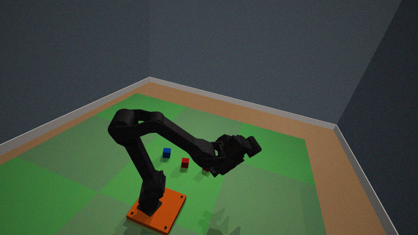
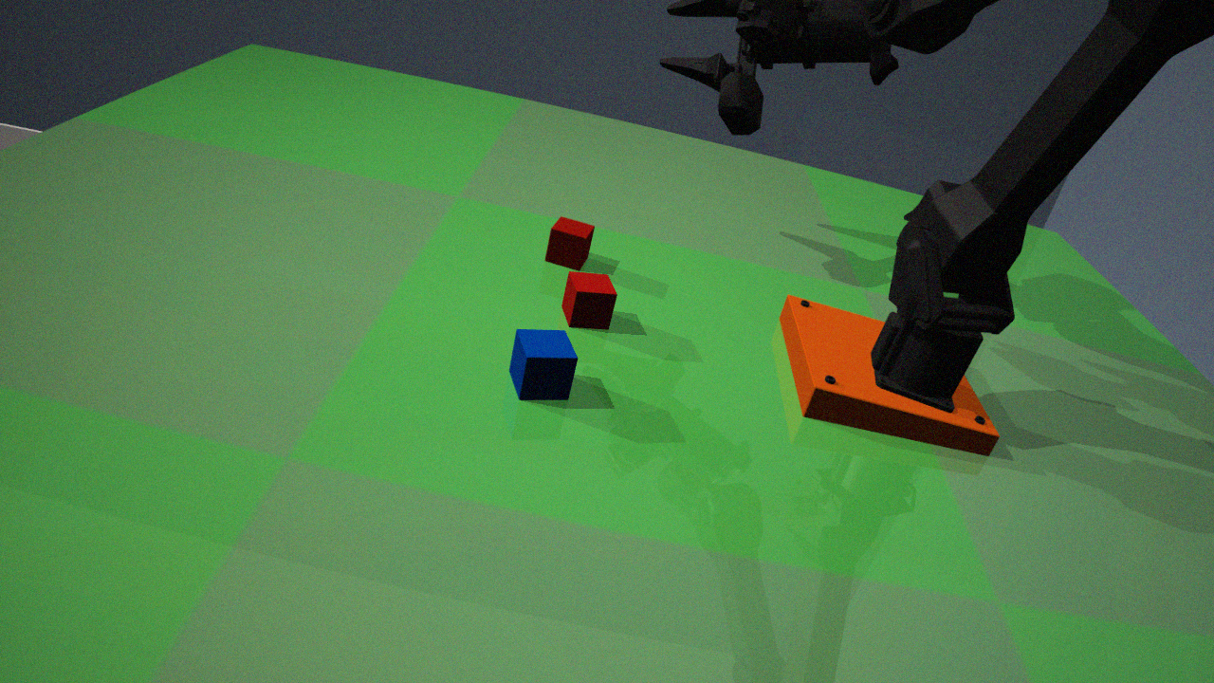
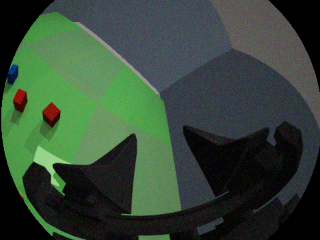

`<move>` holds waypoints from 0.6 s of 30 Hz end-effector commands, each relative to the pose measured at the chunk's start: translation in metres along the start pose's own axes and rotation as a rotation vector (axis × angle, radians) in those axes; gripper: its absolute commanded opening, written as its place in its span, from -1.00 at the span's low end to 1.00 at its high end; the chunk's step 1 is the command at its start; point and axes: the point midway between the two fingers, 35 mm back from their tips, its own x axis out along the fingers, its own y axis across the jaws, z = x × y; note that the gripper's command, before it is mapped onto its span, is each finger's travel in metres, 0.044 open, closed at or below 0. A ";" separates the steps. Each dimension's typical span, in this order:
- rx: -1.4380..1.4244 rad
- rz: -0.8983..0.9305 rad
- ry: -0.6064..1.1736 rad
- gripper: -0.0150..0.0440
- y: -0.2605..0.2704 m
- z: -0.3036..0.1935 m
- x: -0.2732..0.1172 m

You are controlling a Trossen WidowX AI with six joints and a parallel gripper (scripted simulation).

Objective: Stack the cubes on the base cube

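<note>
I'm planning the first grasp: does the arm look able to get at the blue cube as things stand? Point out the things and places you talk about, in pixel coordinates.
Probably yes: the gripper (image 2: 666, 35) (image 3: 159, 133) is open and raised, and the blue cube (image 1: 166, 153) (image 2: 543, 365) (image 3: 13, 74) stands apart from both red cubes, nothing on top.

From here I see open air above all three cubes (image 2: 542, 365) (image 3: 51, 115), but low down toward the orange base plate's (image 1: 172, 204) (image 2: 836, 340) far side, the middle cube blocks a straight sweep between the outer two.

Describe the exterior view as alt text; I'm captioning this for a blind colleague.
Two red cubes and a blue cube sit apart on a green checkered surface. Right of them, a black arm rises from an orange base plate, its open, empty end effector raised above the surface.
</note>
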 end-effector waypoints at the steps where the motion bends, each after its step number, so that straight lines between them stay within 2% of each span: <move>1: 0.213 0.089 0.011 0.41 0.011 0.011 0.015; 9: 0.670 0.294 0.115 0.41 0.041 0.045 0.040; 18: 1.097 0.476 0.370 0.41 0.081 0.086 0.049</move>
